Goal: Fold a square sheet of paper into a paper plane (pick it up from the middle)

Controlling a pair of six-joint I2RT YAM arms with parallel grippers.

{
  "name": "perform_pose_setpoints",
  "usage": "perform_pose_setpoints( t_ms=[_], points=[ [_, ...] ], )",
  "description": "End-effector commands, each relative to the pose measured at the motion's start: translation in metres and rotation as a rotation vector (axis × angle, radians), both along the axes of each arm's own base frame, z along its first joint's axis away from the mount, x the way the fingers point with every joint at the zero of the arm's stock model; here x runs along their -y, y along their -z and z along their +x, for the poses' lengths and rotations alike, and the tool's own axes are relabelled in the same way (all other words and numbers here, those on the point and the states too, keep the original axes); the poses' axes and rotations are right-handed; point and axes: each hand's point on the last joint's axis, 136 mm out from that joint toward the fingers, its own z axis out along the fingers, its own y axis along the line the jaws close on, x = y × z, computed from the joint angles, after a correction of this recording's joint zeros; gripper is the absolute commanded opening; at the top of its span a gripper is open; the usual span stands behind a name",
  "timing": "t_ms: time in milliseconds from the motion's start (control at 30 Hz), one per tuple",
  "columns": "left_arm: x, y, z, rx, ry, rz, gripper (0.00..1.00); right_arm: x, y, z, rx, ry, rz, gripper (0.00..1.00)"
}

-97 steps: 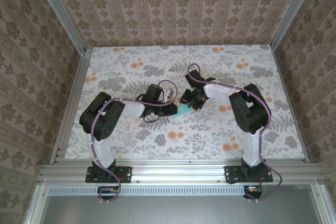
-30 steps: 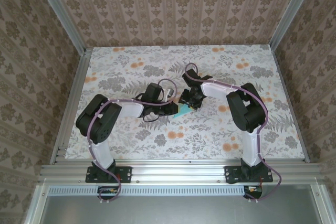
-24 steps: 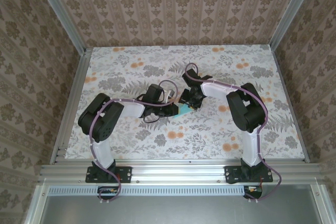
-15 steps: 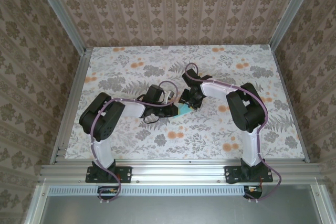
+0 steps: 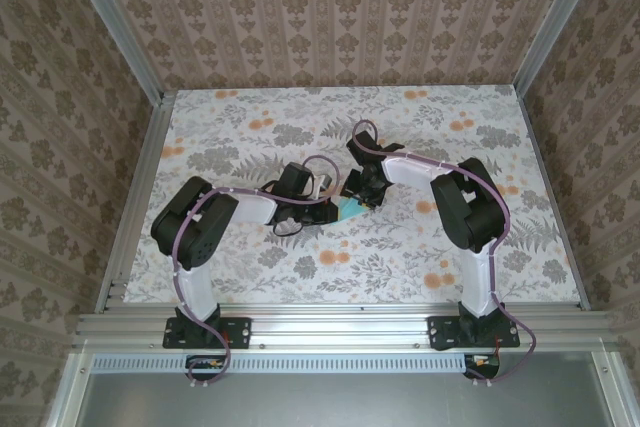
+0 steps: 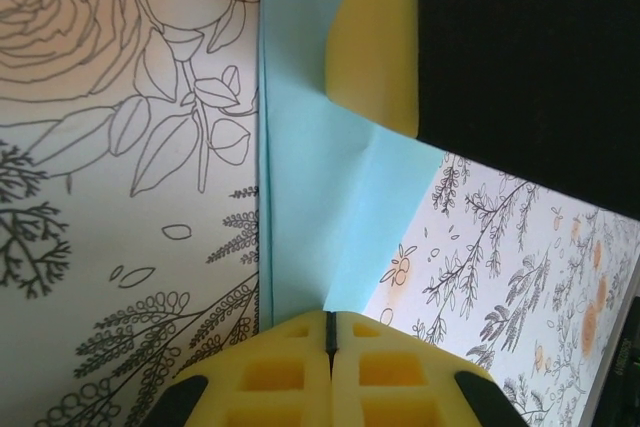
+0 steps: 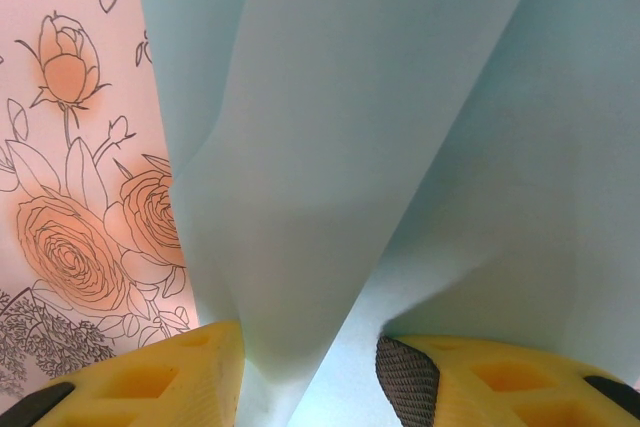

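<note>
The square sheet of paper (image 5: 349,210) is turquoise-blue, partly folded, and lies at the table's centre between both grippers. In the left wrist view the paper (image 6: 310,197) runs up from my left gripper (image 6: 330,319), whose yellow fingers are pressed together on its near edge. One yellow fingertip (image 6: 375,37) of the right gripper rests on the paper's far part. In the right wrist view a raised fold of the paper (image 7: 350,127) passes between the fingers of my right gripper (image 7: 310,377), which stand apart. From above, the left gripper (image 5: 335,209) and right gripper (image 5: 358,197) almost touch.
The table (image 5: 250,137) carries a grey-and-orange floral print. Aluminium rails (image 5: 330,325) frame its near edge, and patterned walls close the left, right and back sides. Both arms' cables loop above the wrists.
The left arm's elbow has shifted slightly right and its jaws have stayed pressed fully together on the paper. The right arm and the paper have hardly moved.
</note>
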Motion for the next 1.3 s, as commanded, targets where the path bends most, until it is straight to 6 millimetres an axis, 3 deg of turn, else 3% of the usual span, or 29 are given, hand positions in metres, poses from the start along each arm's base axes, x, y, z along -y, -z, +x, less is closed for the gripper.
perform_pose_setpoints(
  t_ms=[0,100,367,500,967,1100,1267],
  points=[
    [-0.028,0.025,-0.017,-0.036,-0.013,0.132,0.05,0.078,0.109,-0.083,-0.321,0.02,-0.359,0.49],
    [-0.03,0.018,-0.018,-0.031,-0.013,0.124,0.05,0.079,0.109,-0.083,-0.321,0.019,-0.363,0.49],
    [-0.02,-0.031,-0.019,0.033,0.005,0.009,0.1,0.079,0.108,-0.083,-0.323,0.018,-0.367,0.49],
    [-0.012,-0.044,-0.015,0.041,0.003,-0.05,0.1,0.079,0.109,-0.083,-0.322,0.02,-0.364,0.49],
    [0.013,-0.023,0.011,-0.011,-0.05,-0.073,0.05,0.076,0.109,-0.083,-0.323,0.017,-0.35,0.49],
    [0.015,-0.025,0.023,0.01,-0.085,-0.077,0.05,0.076,0.109,-0.083,-0.325,0.017,-0.348,0.49],
    [0.015,-0.013,0.028,-0.002,-0.107,-0.05,0.05,0.074,0.109,-0.083,-0.326,0.017,-0.339,0.49]
  ],
)
